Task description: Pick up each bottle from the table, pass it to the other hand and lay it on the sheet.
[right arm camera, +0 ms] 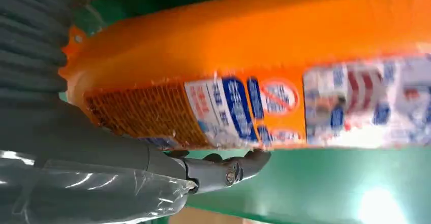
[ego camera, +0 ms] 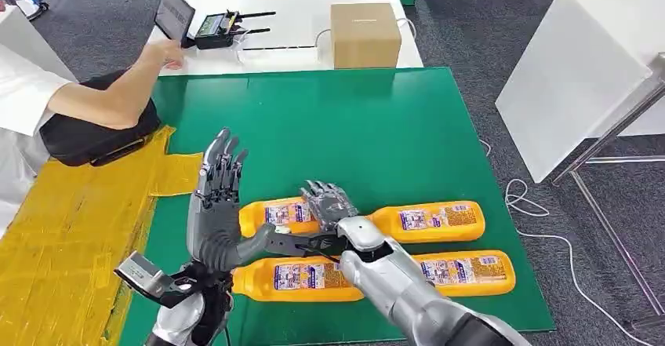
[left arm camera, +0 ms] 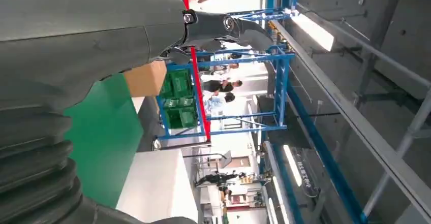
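Silver metal arms; dark grey many-fingered left hand (ego camera: pixel 217 197) and right hand (ego camera: pixel 329 202), ribbed grey wrist covers, screw-jointed thumbs.

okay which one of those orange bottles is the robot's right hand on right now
The far-left bottle, in the row farther from the robot. The right hand lies over its right end; the other three bottles lie untouched.

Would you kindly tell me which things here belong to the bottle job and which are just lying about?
Job: upper-left bottle, under the right hand; upper-right bottle; lower-left bottle; lower-right bottle; yellow sheet; open left hand.
Lying about: cardboard box; tablet; controller; black bag.
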`<action>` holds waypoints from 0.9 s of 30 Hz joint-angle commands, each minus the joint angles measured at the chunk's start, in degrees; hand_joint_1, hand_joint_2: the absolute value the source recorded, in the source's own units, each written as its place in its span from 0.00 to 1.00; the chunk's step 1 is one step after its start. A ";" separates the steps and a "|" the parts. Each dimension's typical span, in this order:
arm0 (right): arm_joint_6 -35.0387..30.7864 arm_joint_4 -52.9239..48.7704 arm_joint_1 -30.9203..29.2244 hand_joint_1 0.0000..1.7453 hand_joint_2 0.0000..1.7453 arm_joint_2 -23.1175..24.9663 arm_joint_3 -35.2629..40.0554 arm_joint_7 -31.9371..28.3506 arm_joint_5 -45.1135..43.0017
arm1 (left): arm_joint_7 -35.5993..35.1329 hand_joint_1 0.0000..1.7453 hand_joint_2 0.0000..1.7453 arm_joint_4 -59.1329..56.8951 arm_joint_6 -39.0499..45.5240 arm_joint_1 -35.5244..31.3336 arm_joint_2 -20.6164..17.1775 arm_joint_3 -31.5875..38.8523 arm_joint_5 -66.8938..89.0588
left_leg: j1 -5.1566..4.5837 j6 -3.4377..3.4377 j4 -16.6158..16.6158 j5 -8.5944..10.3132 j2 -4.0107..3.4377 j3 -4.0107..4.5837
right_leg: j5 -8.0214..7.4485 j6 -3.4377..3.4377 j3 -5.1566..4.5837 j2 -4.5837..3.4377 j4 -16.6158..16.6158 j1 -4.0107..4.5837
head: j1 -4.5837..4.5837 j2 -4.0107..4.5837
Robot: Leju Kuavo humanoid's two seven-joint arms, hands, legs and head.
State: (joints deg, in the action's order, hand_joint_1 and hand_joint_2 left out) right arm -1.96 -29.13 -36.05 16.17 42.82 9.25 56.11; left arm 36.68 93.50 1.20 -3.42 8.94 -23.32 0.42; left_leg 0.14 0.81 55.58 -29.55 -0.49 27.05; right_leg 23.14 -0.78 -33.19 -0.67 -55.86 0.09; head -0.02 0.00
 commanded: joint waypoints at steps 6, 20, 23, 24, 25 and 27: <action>1.63 6.78 -2.95 0.84 1.00 -0.94 5.54 0.54 1.60 | -0.16 0.00 1.00 -4.22 -0.10 -2.23 -0.42 0.01 -0.33 | 0.02 -0.02 -0.07 0.02 0.17 -0.14 | 0.01 -0.04 0.18 0.18 0.09 0.02 | 0.00 0.00; -8.19 3.81 -2.33 1.00 1.00 -1.96 2.15 -0.28 -0.19 | -0.04 0.00 1.00 -4.17 0.10 -2.06 -0.29 -0.02 -0.46 | 0.04 -0.03 -0.07 0.02 0.20 -0.15 | 0.01 -0.04 0.21 0.21 0.11 0.04 | 0.02 0.00; -22.36 -3.60 0.30 1.00 1.00 -3.69 -3.26 -5.03 -2.26 | 0.13 0.00 1.00 -3.44 0.69 -1.33 -0.19 -0.14 -0.27 | 0.03 -0.02 -0.05 0.03 0.23 -0.13 | 0.01 -0.05 0.19 0.23 0.10 0.04 | 0.00 0.00; -26.59 -7.02 1.86 1.00 1.00 -4.24 -5.28 -7.20 -2.76 | 0.20 0.00 1.00 -3.18 0.95 -1.01 -0.21 -0.28 -0.16 | 0.02 -0.01 -0.04 0.02 0.22 -0.09 | 0.02 -0.04 0.15 0.23 0.08 0.03 | 0.02 0.00; -32.67 -13.09 4.87 1.00 1.00 -5.00 -8.16 -11.20 -3.84 | 0.33 0.00 1.00 -2.94 1.44 -0.58 -0.29 -0.61 0.05 | -0.01 -0.01 -0.01 0.02 0.16 -0.01 | 0.01 -0.04 0.06 0.16 0.03 0.00 | 0.02 0.00; -38.03 -22.44 9.49 1.00 1.00 -6.43 -11.84 -13.67 -4.28 | 0.68 0.00 1.00 -2.70 2.39 -0.01 -0.50 -1.22 0.37 | 0.03 -0.01 -0.04 0.00 0.21 -0.04 | 0.03 -0.05 0.13 0.22 0.07 0.03 | 0.02 0.00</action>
State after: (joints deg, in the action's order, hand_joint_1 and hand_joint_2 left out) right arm -22.90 -29.27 -35.34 15.15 43.70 4.69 54.29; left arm 36.85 92.74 1.90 -3.35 9.05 -23.30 0.20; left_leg 0.13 0.81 55.59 -29.55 -0.48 27.03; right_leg 23.14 -0.78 -33.16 -0.66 -55.87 0.09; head 0.00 0.00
